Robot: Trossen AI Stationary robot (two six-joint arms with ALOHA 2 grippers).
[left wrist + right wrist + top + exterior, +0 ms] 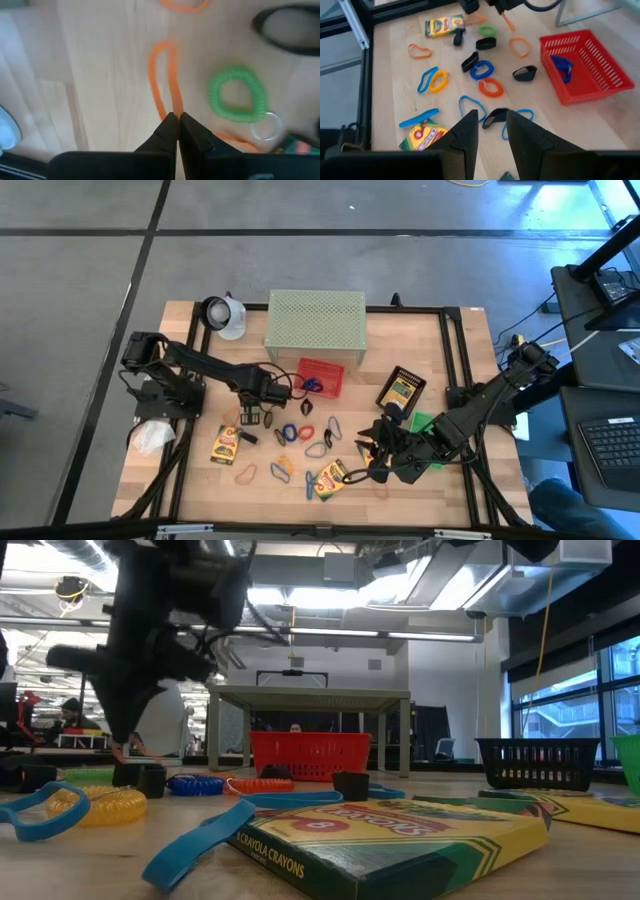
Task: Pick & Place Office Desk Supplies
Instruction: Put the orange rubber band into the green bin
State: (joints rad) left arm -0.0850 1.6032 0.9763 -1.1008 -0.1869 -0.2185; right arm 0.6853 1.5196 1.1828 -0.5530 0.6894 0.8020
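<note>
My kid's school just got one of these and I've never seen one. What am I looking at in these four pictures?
It is a robot with two dark arms at a wooden table, each ending in a two-fingered hand. One picture looks straight down, one sits at tabletop level, and two come from cameras on the wrists.

Scattered on the table are crayon boxes, coloured loops and clips, a red basket and a pale green metal shelf.

The left hand is pinched shut on an orange loop, near a green coiled ring. The right hand waits above the table's right side, fingers apart, holding nothing.
</note>
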